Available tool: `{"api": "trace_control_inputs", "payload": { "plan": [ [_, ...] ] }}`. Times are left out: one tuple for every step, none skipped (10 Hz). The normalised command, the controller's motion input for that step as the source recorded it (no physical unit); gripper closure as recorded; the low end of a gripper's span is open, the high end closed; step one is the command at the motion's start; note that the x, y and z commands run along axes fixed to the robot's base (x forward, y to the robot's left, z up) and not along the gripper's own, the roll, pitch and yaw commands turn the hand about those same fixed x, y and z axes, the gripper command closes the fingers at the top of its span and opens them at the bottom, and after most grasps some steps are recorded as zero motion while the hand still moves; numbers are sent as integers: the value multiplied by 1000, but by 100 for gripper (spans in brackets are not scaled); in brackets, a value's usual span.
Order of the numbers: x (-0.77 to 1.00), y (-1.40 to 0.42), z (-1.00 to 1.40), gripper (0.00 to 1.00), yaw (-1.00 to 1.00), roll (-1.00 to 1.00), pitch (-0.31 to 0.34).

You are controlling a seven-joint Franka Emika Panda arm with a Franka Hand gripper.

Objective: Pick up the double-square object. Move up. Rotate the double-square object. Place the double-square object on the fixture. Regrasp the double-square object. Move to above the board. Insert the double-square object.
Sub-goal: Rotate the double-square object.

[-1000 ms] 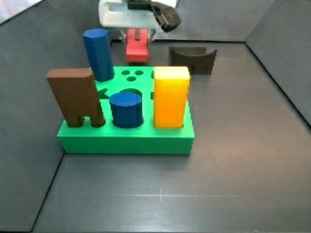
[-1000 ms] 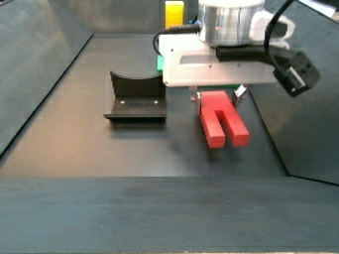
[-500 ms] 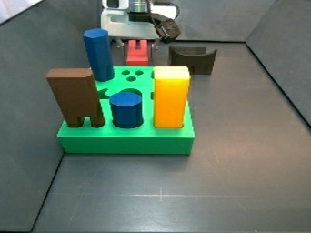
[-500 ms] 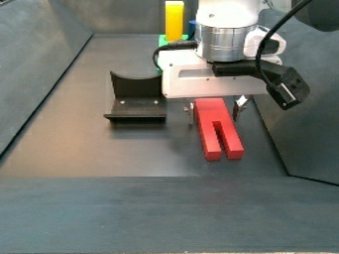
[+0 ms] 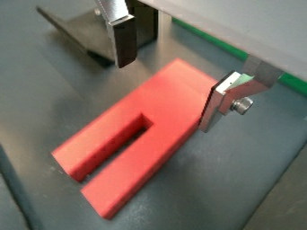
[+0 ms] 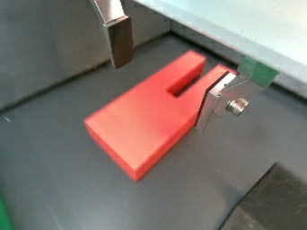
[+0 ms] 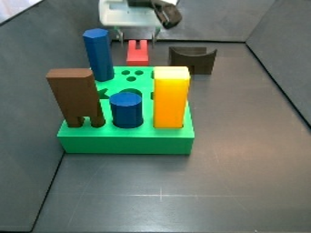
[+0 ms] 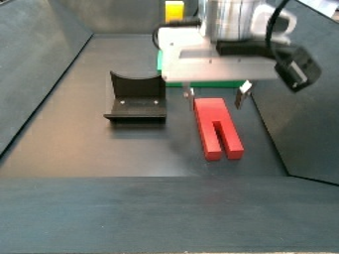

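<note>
The double-square object (image 5: 138, 135) is a red elongated block with a slot in one end, lying flat on the dark floor (image 6: 150, 121) (image 8: 216, 127) (image 7: 138, 50). My gripper (image 5: 171, 76) (image 6: 166, 76) hangs just above it, open, one finger (image 5: 124, 40) on each side, holding nothing. The gripper (image 8: 216, 92) (image 7: 137, 18) is over the block's middle. The fixture (image 8: 135, 96) (image 7: 192, 58), a dark block with a curved notch, stands beside the red block. The green board (image 7: 127, 138) lies in front.
On the board stand a yellow block (image 7: 172, 96), a tall blue cylinder (image 7: 97, 55), a short blue cylinder (image 7: 125, 107) and a brown arch-legged block (image 7: 75, 96). Dark walls (image 8: 54, 60) enclose the floor on the sides.
The gripper dipped over the red block half a second ago and now stands higher. The block lies flat on the floor.
</note>
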Motion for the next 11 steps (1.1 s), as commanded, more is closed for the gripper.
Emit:
{"api": "trace_control_inputs", "payload": {
  "plan": [
    [-22,7,1000,0,-15,70,84],
    [-25,4,1000,0,-5,84,85],
    [-26,0,923,0,5,97,85],
    [-27,-3,734,0,13,115,88],
    [-28,-5,642,0,15,118,88],
    [0,0,0,0,1000,0,0],
    [0,6,-145,0,1000,-1,0],
    [13,8,-262,0,1000,1,0],
    [46,7,-189,0,1000,1,-3],
    [40,2,-92,0,1000,0,-3],
    [37,2,-68,0,1000,-1,-4]
  ]
}}
